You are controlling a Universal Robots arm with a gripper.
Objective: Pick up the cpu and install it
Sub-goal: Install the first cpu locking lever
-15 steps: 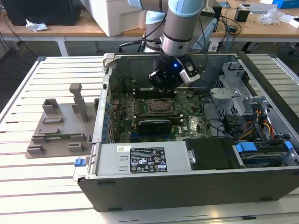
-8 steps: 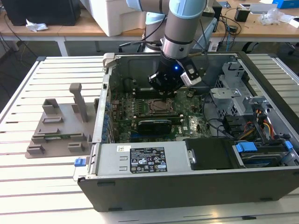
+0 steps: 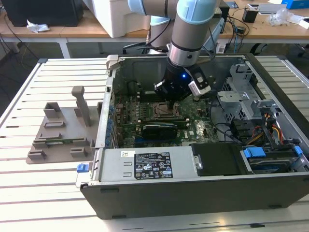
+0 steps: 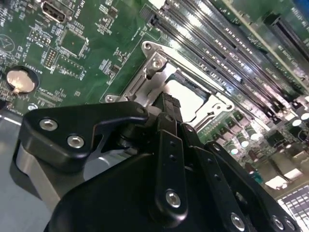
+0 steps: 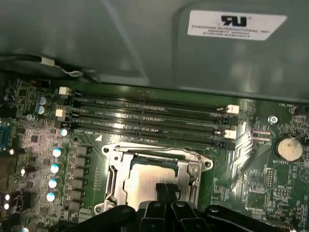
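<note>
The cpu (image 5: 145,175), a flat square chip with a silvery top, lies inside the metal socket frame (image 5: 112,166) on the green motherboard (image 5: 34,140). In the second wrist view the cpu (image 4: 189,95) shows just beyond my black fingertips (image 4: 170,102). My gripper (image 5: 167,187) hangs directly over the chip, its two fingertips pressed together with nothing between them, at or just above the chip's near edge. In the exterior view the gripper (image 3: 170,102) reaches down into the open computer case (image 3: 193,179), right over the socket frame (image 3: 161,110).
Long memory slots (image 5: 145,116) run just past the socket. A black expansion card (image 3: 159,129) lies in front of it. A coin battery (image 5: 288,147) sits off to one side. A grey plastic holder (image 3: 63,130) stands outside the case at the exterior view's left. Drive bays and cables (image 3: 260,125) fill the right.
</note>
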